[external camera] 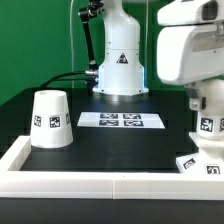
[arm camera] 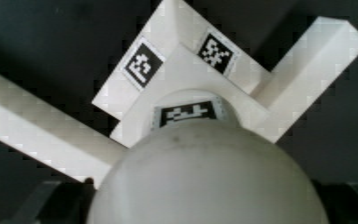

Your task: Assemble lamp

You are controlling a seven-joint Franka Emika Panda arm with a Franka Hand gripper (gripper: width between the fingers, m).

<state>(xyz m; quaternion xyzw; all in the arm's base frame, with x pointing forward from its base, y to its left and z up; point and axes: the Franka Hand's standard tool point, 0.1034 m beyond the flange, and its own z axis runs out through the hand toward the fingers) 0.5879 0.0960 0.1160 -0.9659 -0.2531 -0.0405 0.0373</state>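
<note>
Exterior view first: at that view's right, gripper (external camera: 205, 108) pointing straight down, 2 fingers spread fairly wide on the ball-shaped bulb (external camera: 207, 127), matte white, 1 small black-and-white tag facing the camera. Directly below it, the low slope-sided base (external camera: 195, 166), close against the raised white frame (external camera: 100, 183); touching or just apart, impossible to tell from here. Bulb already in the base, to be screwed in, axis upright. Well apart at the exterior view's left, the truncated-cone shade (external camera: 50, 120), upright, wide end down on the black table (external camera: 100, 145); between the 2, the marker board (external camera: 120, 120), thin and flat. Wrist view next: smooth rounded bulb (arm camera: 194, 170) filling the foreground, dark finger pads (arm camera: 48, 200) at either flank; beyond it the base (arm camera: 176, 60), flat-topped, crisp-edged, 2 tags showing, lying slightly to one side of the bulb's crown. Probably calls for a turn of the bulb in the base before letting go.
</note>
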